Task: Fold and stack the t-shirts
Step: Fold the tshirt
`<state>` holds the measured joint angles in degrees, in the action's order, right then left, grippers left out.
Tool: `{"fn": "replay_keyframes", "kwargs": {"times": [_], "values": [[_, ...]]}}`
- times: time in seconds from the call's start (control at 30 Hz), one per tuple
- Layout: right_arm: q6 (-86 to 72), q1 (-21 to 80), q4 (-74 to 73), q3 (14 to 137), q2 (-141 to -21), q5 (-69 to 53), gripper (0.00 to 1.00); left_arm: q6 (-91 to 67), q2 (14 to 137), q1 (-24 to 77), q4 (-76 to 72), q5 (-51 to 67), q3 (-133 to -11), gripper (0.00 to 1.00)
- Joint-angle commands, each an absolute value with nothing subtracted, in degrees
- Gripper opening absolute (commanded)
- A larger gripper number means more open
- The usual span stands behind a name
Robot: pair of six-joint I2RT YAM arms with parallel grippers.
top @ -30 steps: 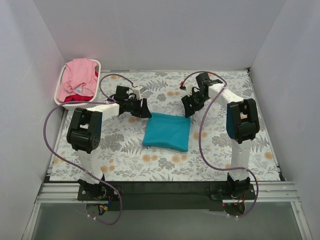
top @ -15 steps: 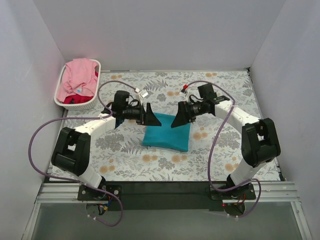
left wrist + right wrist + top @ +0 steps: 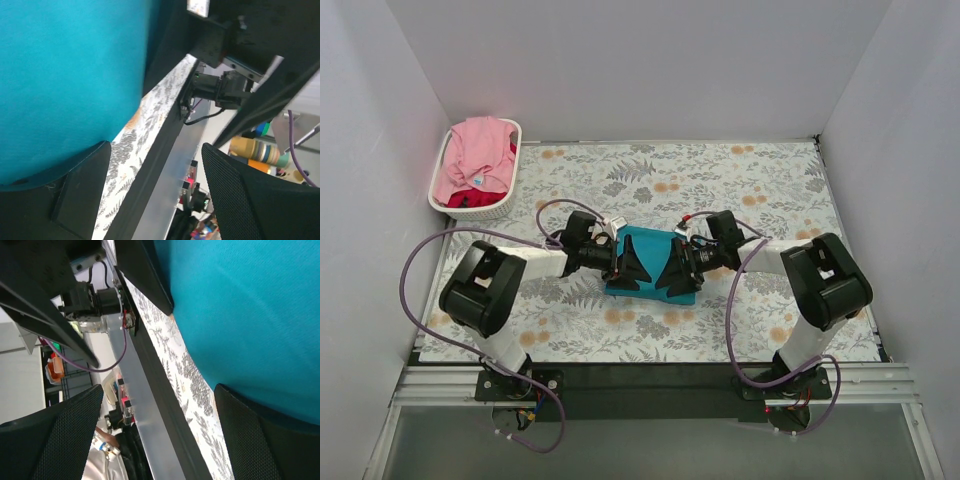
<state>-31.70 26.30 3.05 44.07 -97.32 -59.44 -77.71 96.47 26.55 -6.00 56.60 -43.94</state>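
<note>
The teal t-shirt (image 3: 653,245) lies folded as a small rectangle on the floral table cover, mid-table. My left gripper (image 3: 638,270) is open and low over the shirt's left part; my right gripper (image 3: 668,272) is open and low over its right part, the two facing each other. In the left wrist view the teal cloth (image 3: 70,75) fills the upper left, one finger (image 3: 65,200) lies against it, and the left gripper (image 3: 160,195) holds nothing. In the right wrist view the teal cloth (image 3: 250,305) lies under one finger (image 3: 270,440) of the open right gripper (image 3: 160,435). The pink t-shirt (image 3: 480,152) and the red t-shirt (image 3: 470,198) lie in the basket.
The white slatted basket (image 3: 510,190) stands at the far left corner against the left wall. White walls close the table on three sides. A metal rail (image 3: 650,380) with the arm bases runs along the near edge.
Both arms have swung from behind the teal shirt forward and over it, closing in toward each other. Both grippers stayed open. The shirt has not visibly moved.
</note>
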Motion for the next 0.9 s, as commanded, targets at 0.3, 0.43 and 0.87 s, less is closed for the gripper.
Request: {"fn": "replay_keyframes", "kwargs": {"times": [0.3,0.43,0.87], "values": [[-27.6,20.5,3.7,42.5,-103.3,-52.3,0.98,-73.0,102.3,22.1,-2.4,53.0,-42.6,0.73],[-25.1,20.5,2.0,41.6,-98.5,-53.7,0.98,-71.5,97.7,20.2,-2.5,57.4,-39.9,0.74],[-22.0,28.0,-1.3,43.6,-87.8,-60.3,0.98,-79.3,90.8,23.0,-10.7,60.9,-41.7,0.7]]}}
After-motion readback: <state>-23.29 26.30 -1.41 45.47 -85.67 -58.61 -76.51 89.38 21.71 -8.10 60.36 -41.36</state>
